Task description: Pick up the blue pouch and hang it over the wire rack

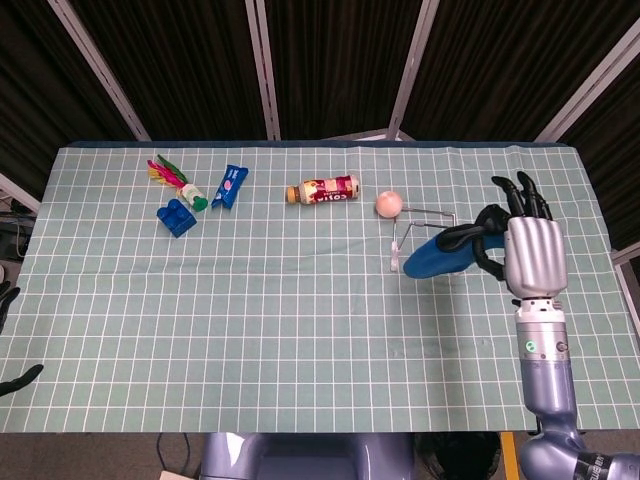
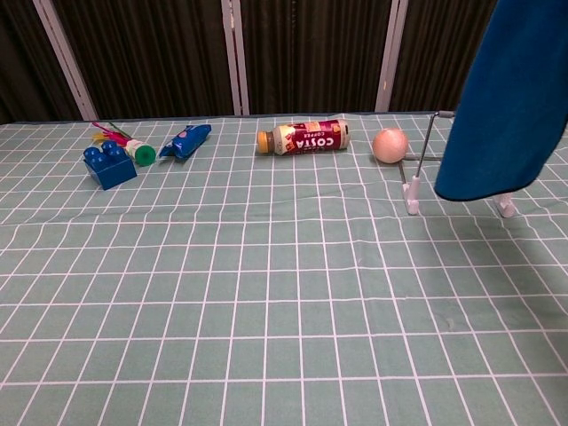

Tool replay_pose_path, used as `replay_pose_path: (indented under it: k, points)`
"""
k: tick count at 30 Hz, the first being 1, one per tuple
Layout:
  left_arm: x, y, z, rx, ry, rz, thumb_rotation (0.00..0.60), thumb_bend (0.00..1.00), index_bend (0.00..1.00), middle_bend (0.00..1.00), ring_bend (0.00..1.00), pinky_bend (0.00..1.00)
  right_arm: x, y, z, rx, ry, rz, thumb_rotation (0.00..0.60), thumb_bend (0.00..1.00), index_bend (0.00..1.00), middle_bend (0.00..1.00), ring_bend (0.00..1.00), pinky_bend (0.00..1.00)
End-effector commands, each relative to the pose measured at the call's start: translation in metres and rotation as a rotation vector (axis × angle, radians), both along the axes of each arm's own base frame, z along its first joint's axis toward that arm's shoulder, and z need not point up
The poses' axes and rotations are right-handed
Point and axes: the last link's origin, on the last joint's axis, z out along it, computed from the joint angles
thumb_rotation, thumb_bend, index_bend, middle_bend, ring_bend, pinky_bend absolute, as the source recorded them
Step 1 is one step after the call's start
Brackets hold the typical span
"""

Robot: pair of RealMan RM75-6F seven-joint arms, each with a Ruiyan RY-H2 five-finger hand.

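My right hand (image 1: 528,255) grips the blue pouch (image 1: 445,257) with its dark fingers (image 1: 480,232) curled around one end. The pouch hangs clear of the tabletop (image 1: 300,320), stretching out to the hand's left over the wire rack (image 1: 425,232). I can't tell whether cloth touches wire. Beyond the rack, further left of the hand, lie a ball (image 1: 389,204) and a bottle (image 1: 322,190). Only my left hand's fingertips (image 1: 20,378) show, but it is open and empty.
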Motion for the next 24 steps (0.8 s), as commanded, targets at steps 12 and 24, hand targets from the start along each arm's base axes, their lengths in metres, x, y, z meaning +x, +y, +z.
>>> replay_pose_path:
  k: [12,24]
  points:
    - [-0.003,0.004,-0.002,-0.006,0.012,0.018,0.6,0.0,0.0,0.0,0.0,0.0,-0.01,-0.015,-0.032,0.018,0.011,-0.087,0.6,0.55,0.74,0.14,0.0,0.19]
    - [-0.006,0.01,-0.005,-0.005,0.024,0.042,0.6,0.0,0.0,0.0,0.0,0.0,-0.022,-0.051,-0.06,0.014,0.039,-0.167,0.6,0.56,0.74,0.14,0.0,0.19]
